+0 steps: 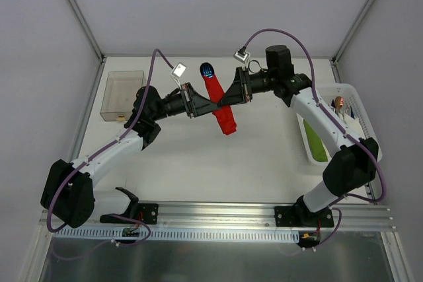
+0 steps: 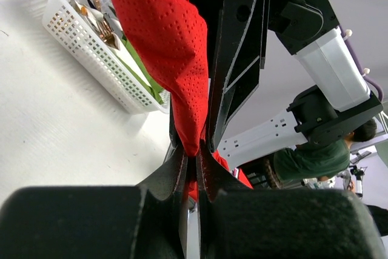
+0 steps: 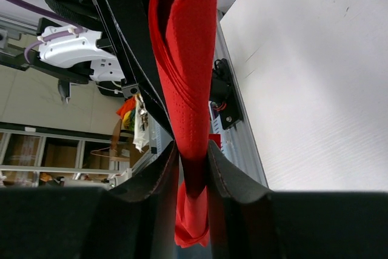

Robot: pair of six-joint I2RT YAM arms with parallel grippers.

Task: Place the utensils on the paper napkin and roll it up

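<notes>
The red paper napkin is rolled into a long bundle and held in the air between both arms. An iridescent blue utensil head sticks out of its far end; the rest of the utensils is hidden inside the roll. My left gripper is shut on the napkin from the left. My right gripper is shut on the napkin from the right, and its lower end hangs past the fingers. The two grippers face each other, almost touching.
A white basket at the right holds green napkin bundles and a copper-headed utensil; the basket also shows in the left wrist view. A clear plastic box stands at the back left.
</notes>
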